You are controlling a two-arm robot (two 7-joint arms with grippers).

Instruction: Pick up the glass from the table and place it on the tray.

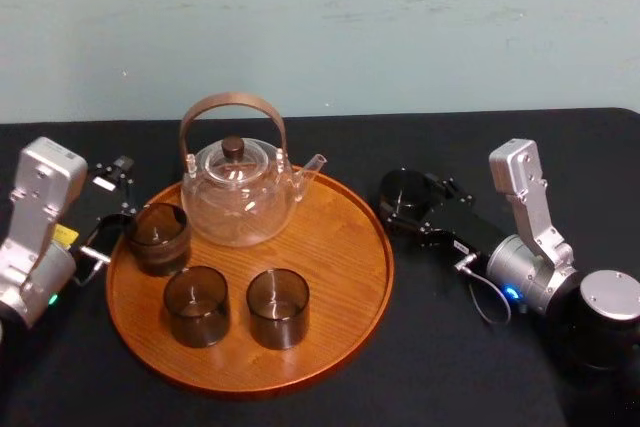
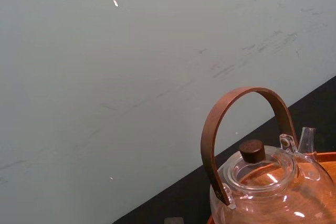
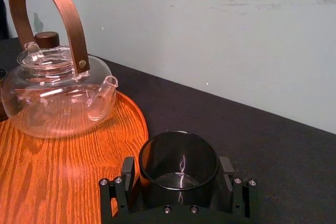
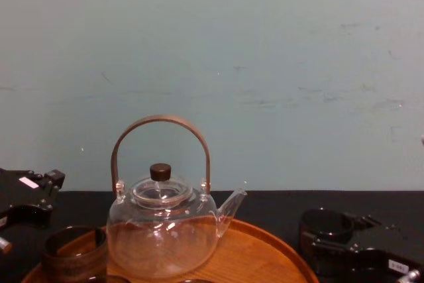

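A dark smoky glass (image 3: 178, 153) stands on the black table (image 1: 480, 367), just off the right rim of the round wooden tray (image 1: 345, 277). My right gripper (image 3: 178, 182) is open, with one finger on each side of this glass (image 1: 404, 189); the glass rests on the table. On the tray stand a clear glass teapot (image 1: 238, 192) and three more dark glasses (image 1: 277, 307). My left gripper (image 1: 116, 209) hovers open at the tray's left edge, close behind the leftmost glass (image 1: 158, 237) and not holding it.
The teapot's brown handle (image 4: 160, 124) arches high over the back of the tray. A pale wall runs behind the table. Bare black tabletop lies in front of the tray and to the right of my right arm (image 1: 545, 267).
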